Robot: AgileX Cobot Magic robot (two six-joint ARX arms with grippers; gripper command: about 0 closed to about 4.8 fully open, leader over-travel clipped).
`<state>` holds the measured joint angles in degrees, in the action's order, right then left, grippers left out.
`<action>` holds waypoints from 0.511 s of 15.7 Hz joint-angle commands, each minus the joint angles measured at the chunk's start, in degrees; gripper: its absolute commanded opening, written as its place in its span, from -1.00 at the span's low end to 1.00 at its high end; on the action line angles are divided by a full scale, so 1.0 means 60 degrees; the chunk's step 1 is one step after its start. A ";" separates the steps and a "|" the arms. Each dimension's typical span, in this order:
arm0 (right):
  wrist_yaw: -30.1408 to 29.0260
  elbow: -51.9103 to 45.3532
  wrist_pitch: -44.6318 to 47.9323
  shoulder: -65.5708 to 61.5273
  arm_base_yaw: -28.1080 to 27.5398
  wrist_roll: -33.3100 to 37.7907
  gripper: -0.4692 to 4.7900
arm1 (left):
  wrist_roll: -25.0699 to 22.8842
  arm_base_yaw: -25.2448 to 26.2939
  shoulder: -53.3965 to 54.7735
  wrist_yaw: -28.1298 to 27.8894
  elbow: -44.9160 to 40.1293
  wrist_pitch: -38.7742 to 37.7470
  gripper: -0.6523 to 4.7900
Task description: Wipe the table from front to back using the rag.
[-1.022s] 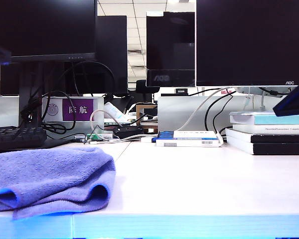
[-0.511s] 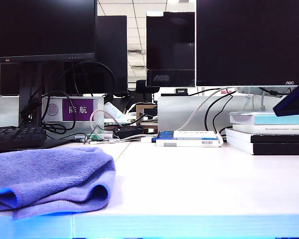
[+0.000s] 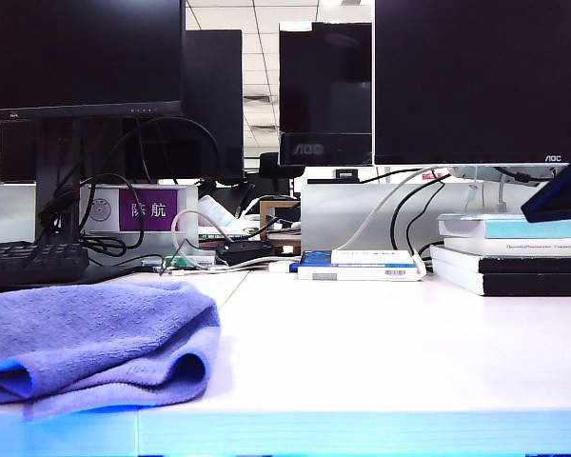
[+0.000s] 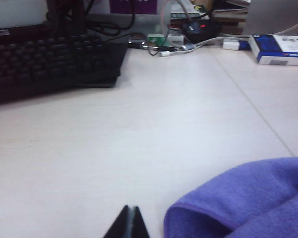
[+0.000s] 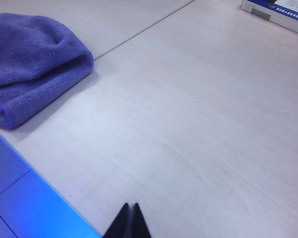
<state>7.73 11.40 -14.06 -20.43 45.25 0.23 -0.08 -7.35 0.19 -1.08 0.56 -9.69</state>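
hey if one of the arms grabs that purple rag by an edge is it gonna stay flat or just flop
Probably flop: the rag lies in soft rounded folds on the table, so it looks limp. Its terry nap suggests it is light and would drag rather than slide freely. The left gripper and right gripper both have shut jaws, holding nothing.

You have very little of the robot itself to look at here. From the left wrist camera, the left gripper (image 4: 129,223) shows only as two slim black fingertips (image 4: 122,227), tapering to sharp points and pressed flat together into one dark wedge. The right gripper (image 5: 129,221) looks the same: matte black, smooth, a thin seam between its two halves. At the exterior view's right edge you see a dark navy angled slab (image 3: 561,198) (its identity is unclear). No cables, screws or markings show.
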 commanded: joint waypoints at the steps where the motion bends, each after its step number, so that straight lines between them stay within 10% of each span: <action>1: -0.0018 0.0015 0.0095 0.0004 -0.0004 0.0029 -0.82 | 0.0015 -0.0018 -0.0018 0.0124 -0.0022 -0.0171 -0.77; 8: -0.0007 0.0004 0.0117 0.0004 -0.0004 0.0029 -0.82 | 0.0011 -0.0018 -0.0022 0.0149 -0.0022 -0.0164 -0.77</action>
<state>7.73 11.40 -14.06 -20.43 45.25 0.23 -0.01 -7.40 0.19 -0.56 0.56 -9.67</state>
